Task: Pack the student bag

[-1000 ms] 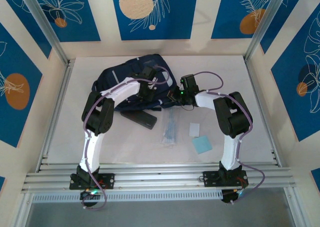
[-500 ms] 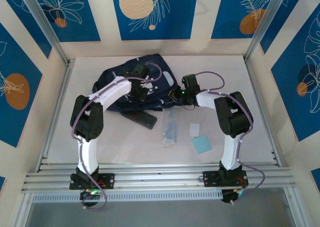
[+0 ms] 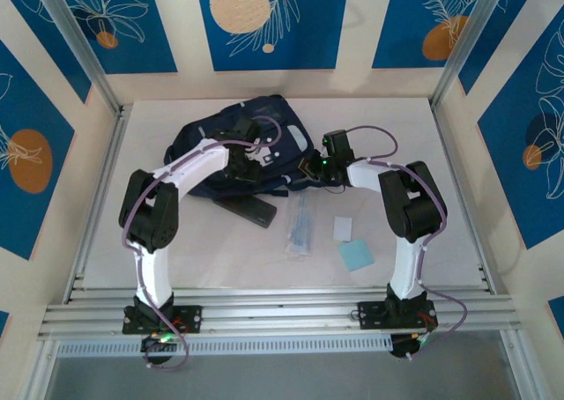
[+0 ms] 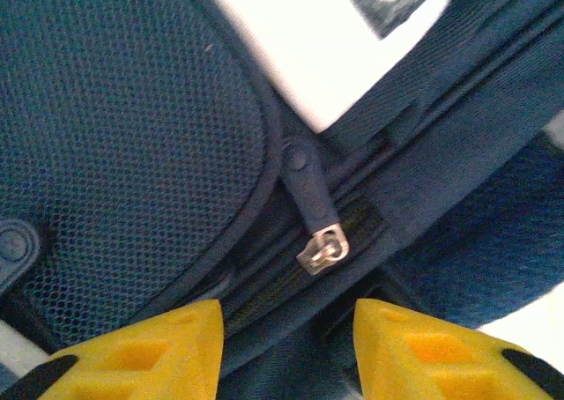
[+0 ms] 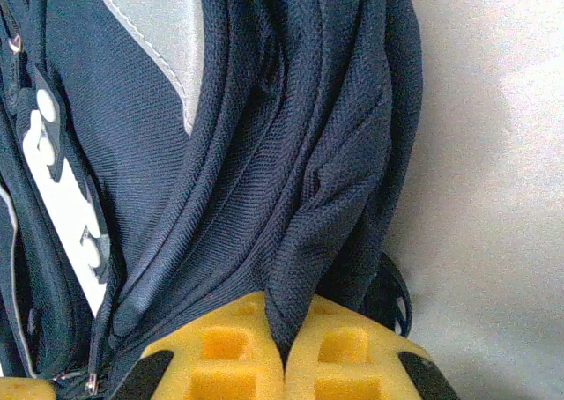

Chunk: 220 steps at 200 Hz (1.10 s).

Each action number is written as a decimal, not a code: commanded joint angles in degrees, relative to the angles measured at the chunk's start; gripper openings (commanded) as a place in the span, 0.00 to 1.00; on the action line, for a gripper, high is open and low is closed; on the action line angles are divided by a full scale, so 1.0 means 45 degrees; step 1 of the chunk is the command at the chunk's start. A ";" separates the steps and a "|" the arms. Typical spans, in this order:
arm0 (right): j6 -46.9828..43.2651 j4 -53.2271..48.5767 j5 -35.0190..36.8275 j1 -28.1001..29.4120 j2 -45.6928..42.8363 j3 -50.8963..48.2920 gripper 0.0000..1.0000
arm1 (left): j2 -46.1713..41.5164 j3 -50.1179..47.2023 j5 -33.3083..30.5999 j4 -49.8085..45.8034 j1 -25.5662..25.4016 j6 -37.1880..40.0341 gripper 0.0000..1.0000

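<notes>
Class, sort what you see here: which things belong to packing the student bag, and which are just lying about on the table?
In the job: student bag; its zip pull; left pincer, open by the pull; right pincer, shut on a fold of the bag.
Lying about, untouched: black flat case; clear packet; white card; light blue square.

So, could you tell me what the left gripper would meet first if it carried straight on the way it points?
Most likely the metal zipper pull on the backpack, which lies just ahead of the open left gripper and roughly centred on it. Depth is hard to judge.
</notes>
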 commanded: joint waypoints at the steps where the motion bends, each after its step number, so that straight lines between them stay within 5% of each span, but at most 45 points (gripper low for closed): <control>1: -0.0224 -0.0577 -0.0064 -0.0021 -0.0186 -0.0072 0.00 | -0.0169 0.0183 0.0720 0.0536 -0.0159 -0.0517 0.45; 117: -0.0159 -0.0199 -0.0410 -0.0018 -0.0022 -0.0167 0.00 | 0.2576 0.0841 -0.3171 0.0760 -0.0614 -0.0131 0.59; 138: -0.0123 -0.0066 -0.0430 -0.0094 -0.0030 -0.0301 0.00 | 0.2239 -0.0044 -0.4060 0.1093 -0.0475 -0.0565 0.43; 165: -0.0085 0.0060 -0.0469 -0.0208 -0.0054 -0.0479 0.00 | 0.1022 -0.1781 -0.3513 0.2400 0.0216 -0.1867 0.22; 220: -0.0143 0.0057 -0.0452 -0.0292 -0.0026 -0.0556 0.00 | -0.1399 -0.3407 -0.4040 0.3629 0.0409 -0.3176 0.25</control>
